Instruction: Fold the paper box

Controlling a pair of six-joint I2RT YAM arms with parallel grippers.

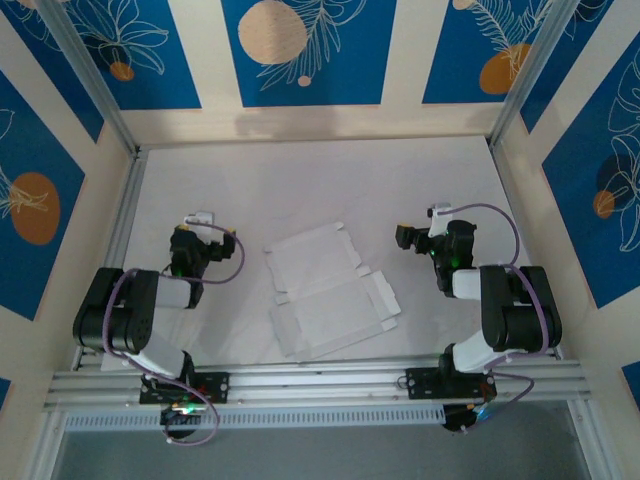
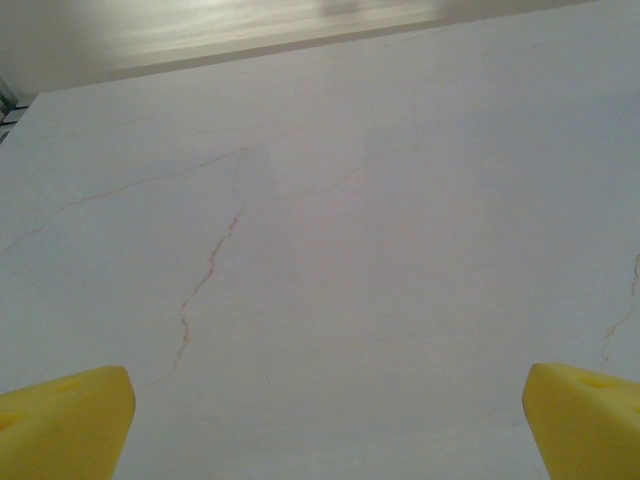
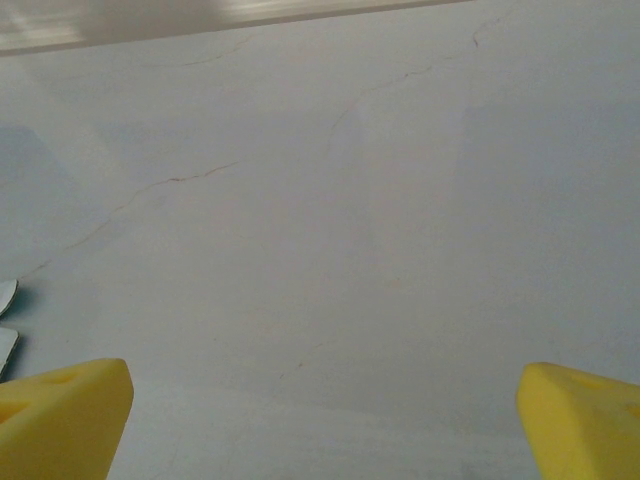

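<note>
Mid-table: paper box (image 1: 330,290) flat, unfolded, long axis near-far, tilted.

— Where is the flat white die-cut card sheet (image 1: 330,290) lying?
— On the pale counter (image 1: 300,170), toward its near edge; the left tool (image 1: 198,224) is sitting left of it, the right tool (image 1: 410,236) right, neither touching.

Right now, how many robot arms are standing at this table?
2. The left arm is at the near left edge of the table, the right arm at the near right, with the flat paper box lying between them. None looks hidden.
</note>
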